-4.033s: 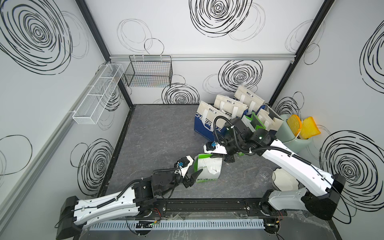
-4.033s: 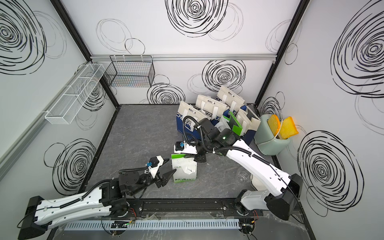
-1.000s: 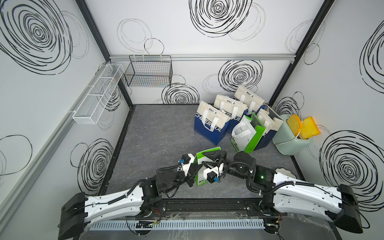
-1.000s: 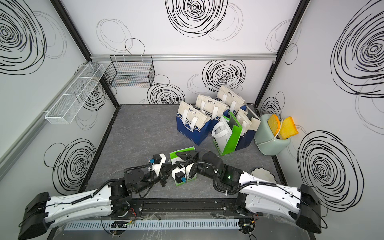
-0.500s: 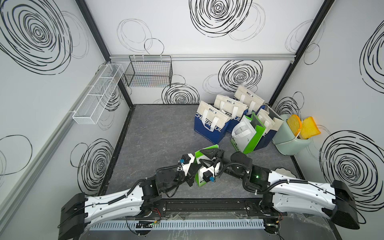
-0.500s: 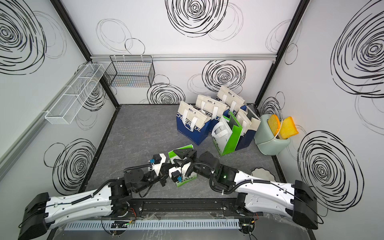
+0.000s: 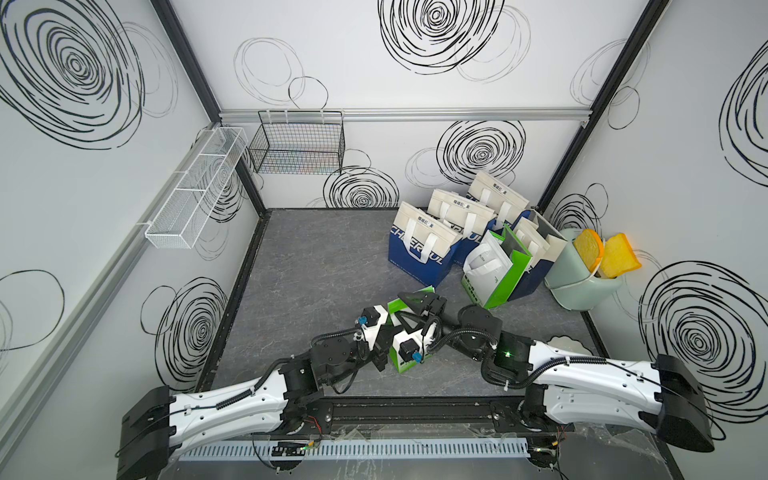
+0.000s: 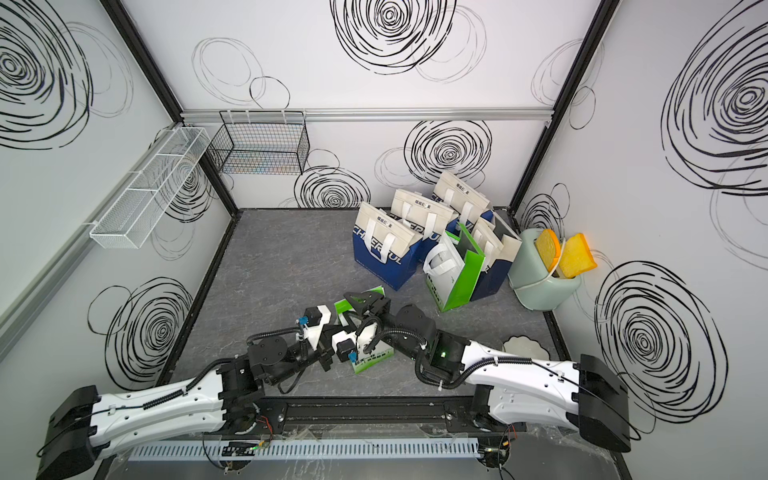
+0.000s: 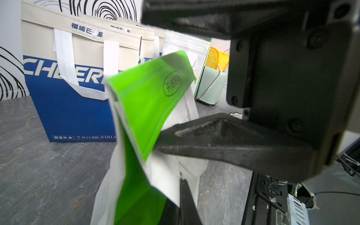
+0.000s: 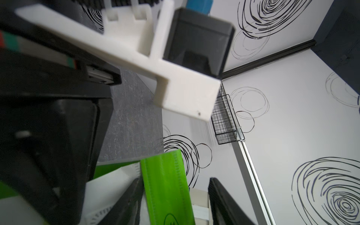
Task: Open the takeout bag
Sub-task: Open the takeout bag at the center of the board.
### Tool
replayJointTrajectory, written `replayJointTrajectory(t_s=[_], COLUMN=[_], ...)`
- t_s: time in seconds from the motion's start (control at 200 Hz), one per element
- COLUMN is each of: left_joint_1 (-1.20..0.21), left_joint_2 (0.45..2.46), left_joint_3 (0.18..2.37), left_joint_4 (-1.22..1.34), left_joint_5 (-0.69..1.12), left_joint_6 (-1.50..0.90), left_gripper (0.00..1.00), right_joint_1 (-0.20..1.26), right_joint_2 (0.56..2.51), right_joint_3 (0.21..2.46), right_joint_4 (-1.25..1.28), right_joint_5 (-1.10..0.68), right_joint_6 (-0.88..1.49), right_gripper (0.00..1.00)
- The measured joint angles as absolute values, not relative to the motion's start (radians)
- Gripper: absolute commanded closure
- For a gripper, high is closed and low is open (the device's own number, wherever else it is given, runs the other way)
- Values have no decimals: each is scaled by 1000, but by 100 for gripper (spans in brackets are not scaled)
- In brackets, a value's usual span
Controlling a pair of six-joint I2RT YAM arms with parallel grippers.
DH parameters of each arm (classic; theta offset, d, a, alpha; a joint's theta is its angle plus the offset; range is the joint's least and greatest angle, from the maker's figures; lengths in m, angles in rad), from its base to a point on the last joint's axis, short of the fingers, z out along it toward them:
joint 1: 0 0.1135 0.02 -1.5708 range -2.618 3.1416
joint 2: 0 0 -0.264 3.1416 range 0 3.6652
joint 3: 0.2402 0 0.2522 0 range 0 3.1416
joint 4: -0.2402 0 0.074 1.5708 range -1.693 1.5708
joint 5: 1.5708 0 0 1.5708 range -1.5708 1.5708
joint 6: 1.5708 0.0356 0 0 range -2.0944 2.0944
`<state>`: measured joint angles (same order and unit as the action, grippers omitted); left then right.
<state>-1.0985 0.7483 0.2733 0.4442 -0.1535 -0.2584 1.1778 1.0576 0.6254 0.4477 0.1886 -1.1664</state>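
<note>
A: Where is the takeout bag?
B: The green-and-white takeout bag [image 7: 406,362] is located near the bench [image 7: 316,266] front edge, about midway along it, in both top views.
A: And the grippers?
B: The bag's white side is pinched by the left gripper [image 9: 182,181], fully closed. The right gripper [image 7: 411,308] is seen with jaws spread. The green top flap [image 10: 165,185] is raised between them, touched by one finger, not clamped.
</note>
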Motion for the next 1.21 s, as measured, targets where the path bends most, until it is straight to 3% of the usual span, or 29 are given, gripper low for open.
replayJointTrajectory(t_s=[0.42,0.74,0.97,1.206], left_joint_1=[-1098,-1097,-1097,-1097], left_joint_2=[752,753,754,748], left_joint_3=[273,273,273,273], left_joint_4=[447,455,464,462], left_joint_5=[-157,-161,-159,-157], left_joint_6=[-259,-259,-260,-260], left_gripper=[100,100,100,100], right_joint_1=[1182,1184,1183,1177], right_joint_2=[1085,1084,1085,1084], right_joint_3=[613,602,598,614], right_joint_4=[503,501,495,462], right_joint_5=[204,199,195,185], right_joint_6=[-1225,-1227,-1207,-1133], right_gripper=[49,71,100,100])
